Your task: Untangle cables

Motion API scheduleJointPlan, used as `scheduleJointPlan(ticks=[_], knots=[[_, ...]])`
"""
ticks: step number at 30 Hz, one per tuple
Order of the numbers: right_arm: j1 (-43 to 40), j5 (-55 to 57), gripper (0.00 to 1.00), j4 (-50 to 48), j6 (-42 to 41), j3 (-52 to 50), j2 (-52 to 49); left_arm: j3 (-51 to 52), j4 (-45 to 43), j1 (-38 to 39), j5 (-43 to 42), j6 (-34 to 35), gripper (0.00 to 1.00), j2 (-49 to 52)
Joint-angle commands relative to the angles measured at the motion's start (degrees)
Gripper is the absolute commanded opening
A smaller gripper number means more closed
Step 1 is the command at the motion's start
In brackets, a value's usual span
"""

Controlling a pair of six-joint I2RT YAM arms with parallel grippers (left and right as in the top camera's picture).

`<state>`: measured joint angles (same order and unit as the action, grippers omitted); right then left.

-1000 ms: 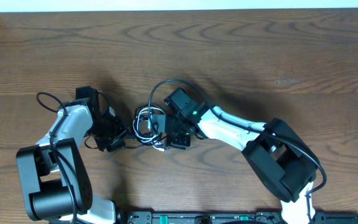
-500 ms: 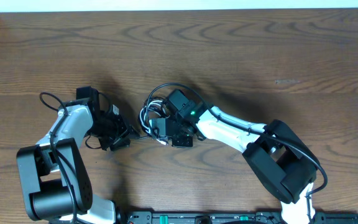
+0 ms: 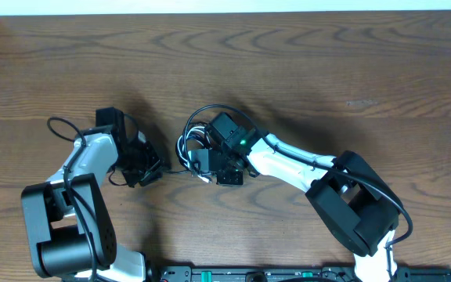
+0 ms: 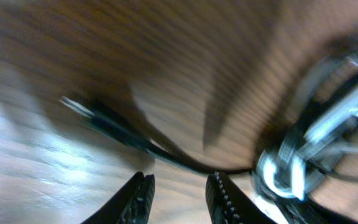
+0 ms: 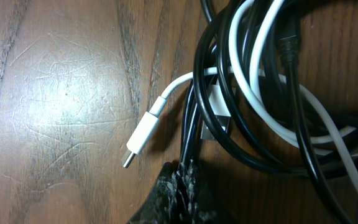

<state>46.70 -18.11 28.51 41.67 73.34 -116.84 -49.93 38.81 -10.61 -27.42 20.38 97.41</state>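
The tangled cables (image 3: 188, 146) lie bunched at the table's middle, between my two grippers. In the right wrist view the black cable (image 5: 241, 143) loops several times around the white cable (image 5: 253, 93). The white plug end (image 5: 140, 142) lies free on the wood. My right gripper (image 5: 184, 174) is shut on a black strand at the bundle's near edge, and overhead it (image 3: 202, 162) sits against the bundle. My left gripper (image 4: 179, 186) stands open with nothing between its fingers. A black strand (image 4: 135, 140) runs across just beyond its tips towards the bundle (image 4: 303, 158).
Bare wooden table (image 3: 327, 70) surrounds the bundle. The arms' own thicker black wires (image 3: 53, 125) arc beside the left arm and over the right wrist (image 3: 210, 107). The arm bases stand along the near edge (image 3: 249, 274).
My right gripper has shut on a black strand, and the bundle has shifted up and right. The left gripper's jaws have narrowed a little.
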Motion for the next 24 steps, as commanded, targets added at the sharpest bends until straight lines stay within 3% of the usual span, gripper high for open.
scheduleJointPlan(ticks=[1, 5, 8, 10, 12, 17, 21, 24], knots=[[0.3, 4.9, 0.01, 1.5, 0.2, -1.9, -2.4, 2.6, -2.6, 0.1, 7.1, 5.5, 0.34, 0.7], [0.3, 4.9, 0.01, 1.5, 0.2, -1.9, -2.4, 4.2, -7.0, 0.1, 10.1, 8.4, 0.34, 0.7], [0.3, 4.9, 0.01, 1.6, 0.2, -1.9, -2.4, 4.6, -8.5, 0.1, 13.3, 9.8, 0.26, 0.7], [0.3, 4.9, 0.01, 1.6, 0.2, -1.9, -2.4, 4.6, -8.5, 0.1, 14.5, 9.7, 0.26, 0.7], [0.3, 4.9, 0.01, 1.6, 0.2, -1.9, -2.4, 4.7, -8.2, 0.1, 14.6, 9.7, 0.34, 0.7], [0.3, 4.9, 0.01, 1.6, 0.2, -1.9, -2.4, 2.3, -4.7, -0.1, 7.1, 6.7, 0.38, -0.2], [0.3, 4.9, 0.01, 1.6, 0.2, -1.9, -2.3, -2.0, 1.0, 1.3, 5.4, 6.6, 0.37, -1.5], [0.3, 4.9, 0.01, 1.5, 0.2, -1.9, -2.4, -2.9, 0.5, 3.7, 5.3, 6.5, 0.36, -1.9]])
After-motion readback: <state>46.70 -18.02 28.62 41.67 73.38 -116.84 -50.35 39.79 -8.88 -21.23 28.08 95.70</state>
